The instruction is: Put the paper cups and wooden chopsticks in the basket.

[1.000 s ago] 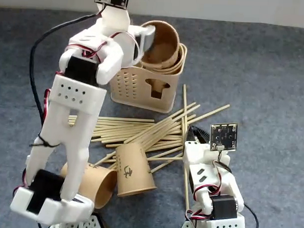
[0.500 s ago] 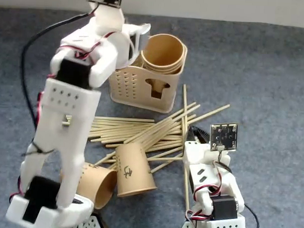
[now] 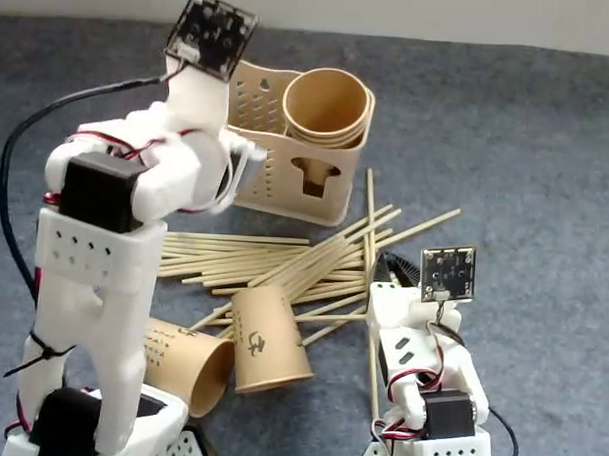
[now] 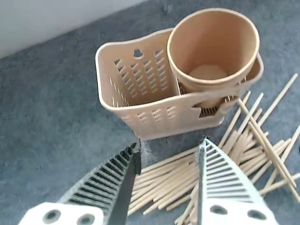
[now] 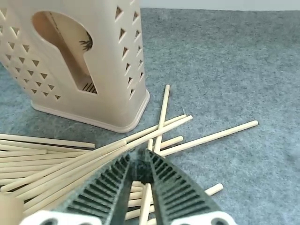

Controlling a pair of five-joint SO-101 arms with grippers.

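Cup drop is done, so next pick looks like the chopsticks (image 4: pixel 173 180). My left gripper (image 4: pixel 170 141) is part open and empty, hanging over the sticks just in front of the basket (image 4: pixel 140 117).

How I'd do it:
- Set the jaws across the bundle, not along it.
- Bite near mid-length so the sticks don't pivot.
- Take a few at a time.
- Tip them end-first into the basket's free compartment, beside the nested cups (image 4: pixel 211 42).

Two loose cups, both on their sides (image 3: pixel 185 364), lie beyond the sticks from the basket.

My right gripper (image 5: pixel 139 161) is closed narrow, low over sticks near the basket's corner.

Versus 1 s ago: my left gripper was at the basket rim tipping a cup in. The cup is now seated and I've backed off. The right arm is unchanged.
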